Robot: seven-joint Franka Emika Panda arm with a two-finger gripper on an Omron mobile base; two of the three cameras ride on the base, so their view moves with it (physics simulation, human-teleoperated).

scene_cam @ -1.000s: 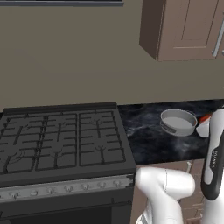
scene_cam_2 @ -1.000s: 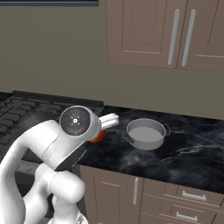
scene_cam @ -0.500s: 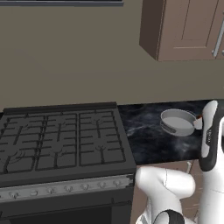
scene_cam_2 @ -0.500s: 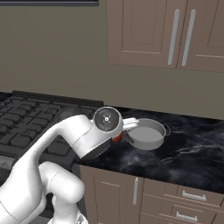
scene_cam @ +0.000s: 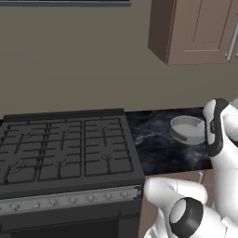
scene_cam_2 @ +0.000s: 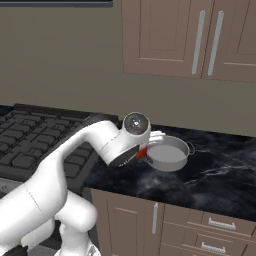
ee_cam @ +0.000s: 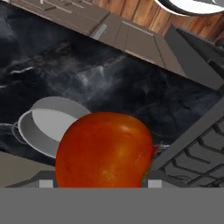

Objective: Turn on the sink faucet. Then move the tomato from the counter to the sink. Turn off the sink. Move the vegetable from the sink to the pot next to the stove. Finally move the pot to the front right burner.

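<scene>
- Arm: in the right base view it rises from the lower left, bends at a white elbow, and reaches right across the counter (scene_cam_2: 220, 170) toward the pot (scene_cam_2: 167, 153). The wrist, with its round dark cap, hangs just left of the pot's rim.
- Arm, left base view: the upper links stand at the right edge, beside the pot (scene_cam: 188, 129) and partly in front of it.
- Gripper (scene_cam_2: 144, 150): carried low at the pot's left rim, above the counter. The jaws are parted about midway and closed on the tomato (ee_cam: 104, 151).
- Tomato: held between the fingers. In the hand view it is large, with the pot (ee_cam: 48, 124) behind it to the left. In the right base view a red sliver (scene_cam_2: 142, 152) peeps out under the wrist, just beside the pot's rim.
- Pot: upright on the black marble counter, right of the stove (scene_cam: 65, 148), nothing visible inside it.
- Stove: grates bare in the left base view.
</scene>
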